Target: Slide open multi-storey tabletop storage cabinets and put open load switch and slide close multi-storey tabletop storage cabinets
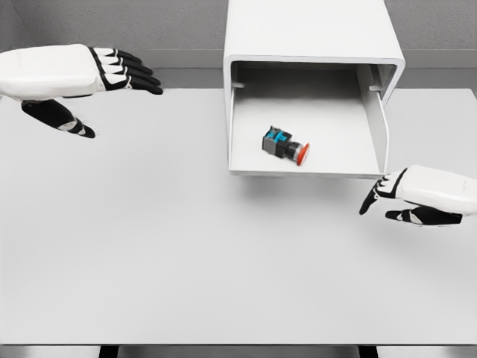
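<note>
The right hand's (417, 198) fingers (370, 203) are loosely apart and hold nothing, their tips just off the near right corner of the pulled-out drawer (305, 170). The left hand (82, 74), far left above the bench (186, 253), has its fingers (138, 74) extended, slightly spread, empty. The load switch (285, 145) lies on its side inside the drawer, red button toward the right. The white cabinet (313, 33) stands at the far side.

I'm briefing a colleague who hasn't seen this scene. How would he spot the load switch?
Find the white cabinet at the table's far edge. Its drawer is pulled open, and the switch lies inside: a small dark block with blue parts and a red cap, the only coloured thing.
</note>
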You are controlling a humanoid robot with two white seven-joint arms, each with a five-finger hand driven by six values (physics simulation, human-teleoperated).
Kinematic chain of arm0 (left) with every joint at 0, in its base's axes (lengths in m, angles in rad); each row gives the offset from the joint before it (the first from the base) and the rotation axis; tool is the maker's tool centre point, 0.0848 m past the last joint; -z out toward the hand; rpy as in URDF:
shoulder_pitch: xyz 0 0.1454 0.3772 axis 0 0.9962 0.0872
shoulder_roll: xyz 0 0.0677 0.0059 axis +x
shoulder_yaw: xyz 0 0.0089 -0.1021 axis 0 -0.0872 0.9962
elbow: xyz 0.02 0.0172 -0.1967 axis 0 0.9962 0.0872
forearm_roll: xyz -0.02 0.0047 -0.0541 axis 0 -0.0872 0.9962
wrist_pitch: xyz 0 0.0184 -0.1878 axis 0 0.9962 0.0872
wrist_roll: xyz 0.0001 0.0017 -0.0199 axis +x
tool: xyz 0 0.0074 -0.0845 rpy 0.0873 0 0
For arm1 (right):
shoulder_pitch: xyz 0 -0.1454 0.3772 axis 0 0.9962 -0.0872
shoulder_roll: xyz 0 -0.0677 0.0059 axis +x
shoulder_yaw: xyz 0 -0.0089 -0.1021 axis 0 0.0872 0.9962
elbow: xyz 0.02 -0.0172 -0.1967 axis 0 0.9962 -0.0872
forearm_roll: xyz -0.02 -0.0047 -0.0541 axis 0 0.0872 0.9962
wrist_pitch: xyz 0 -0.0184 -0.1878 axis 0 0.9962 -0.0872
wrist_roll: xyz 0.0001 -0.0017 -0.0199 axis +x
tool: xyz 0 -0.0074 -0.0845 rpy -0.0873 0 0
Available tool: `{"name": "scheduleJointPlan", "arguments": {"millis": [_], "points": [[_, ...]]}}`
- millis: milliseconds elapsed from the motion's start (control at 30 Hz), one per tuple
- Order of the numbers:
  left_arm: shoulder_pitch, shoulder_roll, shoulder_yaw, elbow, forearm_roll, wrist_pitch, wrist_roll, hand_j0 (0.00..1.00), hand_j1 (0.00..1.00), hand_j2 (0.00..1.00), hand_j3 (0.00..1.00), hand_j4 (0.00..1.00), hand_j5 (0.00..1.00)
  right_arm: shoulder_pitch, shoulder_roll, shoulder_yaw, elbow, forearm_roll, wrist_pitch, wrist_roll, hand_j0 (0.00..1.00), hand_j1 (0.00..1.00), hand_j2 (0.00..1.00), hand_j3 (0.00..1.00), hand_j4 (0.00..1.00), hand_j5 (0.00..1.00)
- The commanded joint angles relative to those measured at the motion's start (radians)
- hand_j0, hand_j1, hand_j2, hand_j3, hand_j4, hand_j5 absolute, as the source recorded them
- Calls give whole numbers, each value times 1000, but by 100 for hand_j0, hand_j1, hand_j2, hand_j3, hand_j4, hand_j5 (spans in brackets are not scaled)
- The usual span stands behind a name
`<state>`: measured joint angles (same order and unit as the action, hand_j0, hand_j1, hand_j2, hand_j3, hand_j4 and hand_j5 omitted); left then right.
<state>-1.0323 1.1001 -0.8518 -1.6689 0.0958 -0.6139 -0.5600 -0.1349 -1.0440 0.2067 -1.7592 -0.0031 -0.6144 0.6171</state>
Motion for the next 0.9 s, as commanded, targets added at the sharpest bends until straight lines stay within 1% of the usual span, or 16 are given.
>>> {"name": "scheduleJointPlan", "arguments": {"millis": [0, 67, 133, 167, 233, 367, 400, 433, 467, 533, 567, 767, 800, 833, 867], "points": [[0, 30, -4, -5, 7, 3, -15, 100, 100, 100, 100, 100, 100, -5, 1, 68, -2, -20, 4, -6, 60, 60, 60, 60, 60, 60], [3, 20, -7, -15, -1, 3, -21, 100, 100, 100, 100, 100, 100, -31, 2, 92, -2, -20, 4, -6, 60, 60, 60, 60, 60, 60], [5, 15, -9, -34, -22, 3, -23, 100, 100, 100, 100, 100, 100, -41, 2, 92, -2, -20, 4, -6, 60, 60, 60, 60, 60, 60], [8, 11, -9, -34, -27, 3, -23, 100, 100, 100, 100, 100, 100, -42, 4, 92, -2, -20, 4, -6, 60, 60, 60, 60, 60, 60], [24, -28, -9, -32, -38, 3, -24, 100, 100, 100, 100, 100, 100, -37, 2, 99, -2, -20, 4, -6, 61, 61, 61, 61, 61, 61], [31, -43, -9, -32, -38, 3, -24, 100, 100, 100, 100, 100, 100, -35, -4, 85, -2, -20, 4, -6, 62, 62, 62, 62, 62, 62], [32, -43, -7, -32, -38, 3, -26, 100, 100, 100, 100, 100, 100, -32, -24, 72, -2, -20, 4, -6, 62, 62, 62, 62, 62, 62], [32, -43, -9, -31, -38, 3, -24, 100, 100, 100, 100, 100, 100, -25, -28, 46, 0, -20, 4, -6, 63, 63, 63, 63, 63, 63], [32, -43, -9, -32, -38, 3, -26, 100, 100, 100, 100, 100, 100, 6, -33, 5, 0, -20, 4, -6, 64, 64, 64, 64, 64, 64], [35, -43, -9, -31, -41, 3, -24, 100, 100, 100, 100, 100, 100, 92, -33, -108, 0, -20, 4, -6, 65, 65, 65, 65, 65, 65], [35, -43, -9, -31, -45, 3, -26, 100, 100, 100, 100, 100, 100, 106, -34, -132, 0, -23, 4, -6, 65, 65, 65, 65, 65, 65], [35, -43, -9, -28, -70, 3, -24, 100, 100, 100, 100, 100, 100, 101, -36, -119, 0, -26, 4, -6, 66, 66, 66, 66, 66, 66], [35, -43, -10, -28, -70, 3, -24, 100, 100, 100, 100, 100, 100, 84, -37, -89, 0, -26, 4, -6, 66, 66, 66, 66, 66, 66], [35, -43, -9, -28, -70, 3, -24, 100, 100, 100, 100, 100, 100, 44, -37, -43, 0, -26, 4, -6, 66, 66, 66, 66, 66, 66], [35, -43, -10, -28, -70, 3, -24, 100, 100, 100, 100, 100, 100, -11, -36, 26, 0, -26, 4, -6, 66, 66, 66, 66, 66, 66]]}}
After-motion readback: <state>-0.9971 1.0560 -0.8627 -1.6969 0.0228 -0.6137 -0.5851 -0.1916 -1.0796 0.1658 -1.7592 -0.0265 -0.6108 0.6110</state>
